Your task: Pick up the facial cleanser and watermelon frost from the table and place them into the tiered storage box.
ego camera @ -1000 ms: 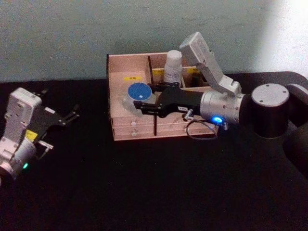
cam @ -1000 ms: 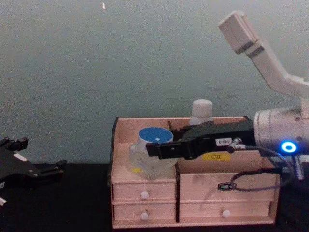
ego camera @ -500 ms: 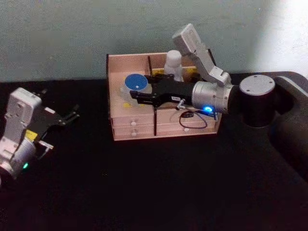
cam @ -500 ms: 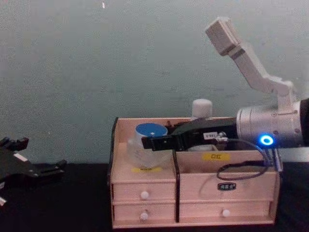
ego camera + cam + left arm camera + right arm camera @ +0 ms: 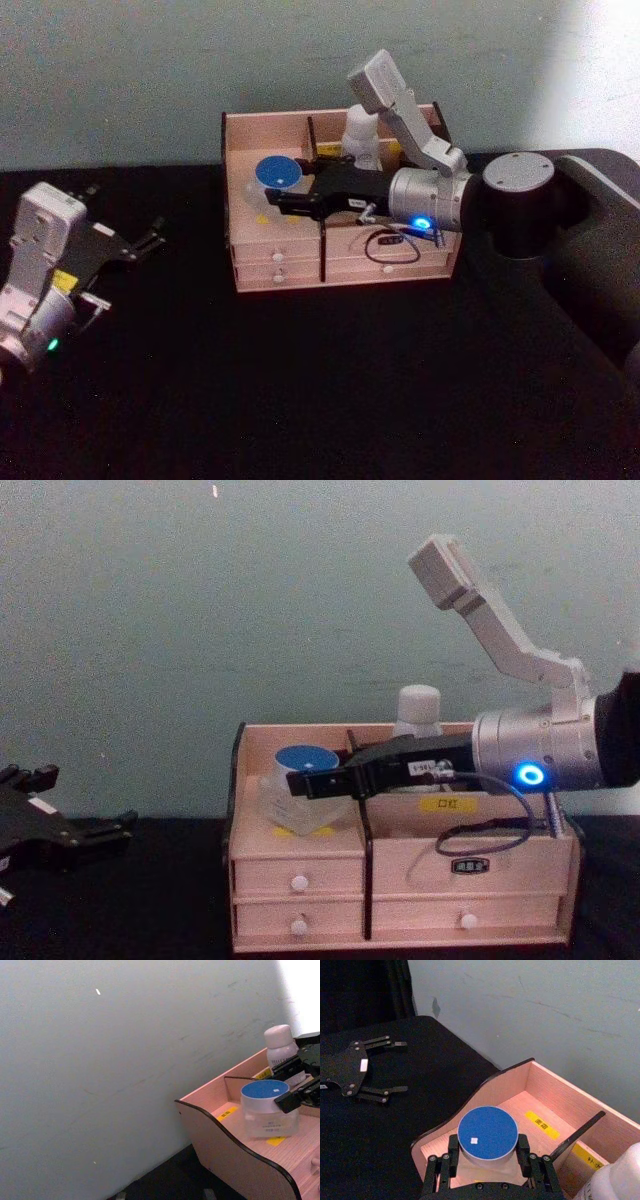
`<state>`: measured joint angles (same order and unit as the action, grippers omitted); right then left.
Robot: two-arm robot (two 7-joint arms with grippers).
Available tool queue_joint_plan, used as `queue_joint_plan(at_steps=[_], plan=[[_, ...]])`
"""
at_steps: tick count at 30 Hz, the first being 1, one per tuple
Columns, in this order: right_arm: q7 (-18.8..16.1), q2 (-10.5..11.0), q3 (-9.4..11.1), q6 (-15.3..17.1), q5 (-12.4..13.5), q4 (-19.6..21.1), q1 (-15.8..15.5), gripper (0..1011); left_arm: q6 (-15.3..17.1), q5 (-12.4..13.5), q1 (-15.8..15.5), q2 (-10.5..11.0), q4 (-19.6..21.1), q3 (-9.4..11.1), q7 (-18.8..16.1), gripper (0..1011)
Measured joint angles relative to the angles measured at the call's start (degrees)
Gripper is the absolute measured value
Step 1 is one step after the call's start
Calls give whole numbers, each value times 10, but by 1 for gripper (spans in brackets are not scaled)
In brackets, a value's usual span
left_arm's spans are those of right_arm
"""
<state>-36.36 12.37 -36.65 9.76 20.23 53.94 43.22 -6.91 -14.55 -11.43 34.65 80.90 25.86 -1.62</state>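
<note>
My left gripper [image 5: 140, 243] is parked off to the left on the black table [image 5: 300, 380], well away from the box, fingers spread wide with nothing between them. The right wrist view shows that nicely: two prongs splayed out over the dark tabletop.

Next over is the tiered storage box [image 5: 290, 270], light wood with dark edges, two rows of white-knobbed drawers along the front. The chest view gives me the drawer fronts and knobs straight on, which the head view only shows at a slant. The head view makes up for it by looking down into the compartments.

In the box's left compartment sits the blue-lidded jar [image 5: 278, 176], clear body, round blue cap. My right gripper [image 5: 280, 204] reaches in from the right across the dark divider, with its fingers [image 5: 451, 1157] closed against both sides of the jar. From the chest view I can't tell whether the jar's base rests on the compartment floor or hangs just above it. The left wrist view shows a yellow label [image 5: 275, 1140] on the floor right under the jar.

Further right, a white bottle [image 5: 361, 135] with a rounded cap stands upright in a back compartment, partly behind my right arm. The chest view shows just its cap [image 5: 419, 702] poking above the box's rear wall.
</note>
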Motion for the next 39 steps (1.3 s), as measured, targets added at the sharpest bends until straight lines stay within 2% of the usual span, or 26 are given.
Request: queue_joint_plan(at_steps=[13,32,34,39], plan=[[-4,-8,5,10,-2,-10,4,699,0,0,0,0,0,0,0,1001],[-3,-8,5,12,-2,-10,3,699,0,0,0,0,0,0,0,1001],[-3,-8,5,12,-2,-10,3,715,0,0,0,0,0,0,0,1001],[-3,-8,5,12,-3,-10,3,853,0,0,0,0,0,0,0,1001]])
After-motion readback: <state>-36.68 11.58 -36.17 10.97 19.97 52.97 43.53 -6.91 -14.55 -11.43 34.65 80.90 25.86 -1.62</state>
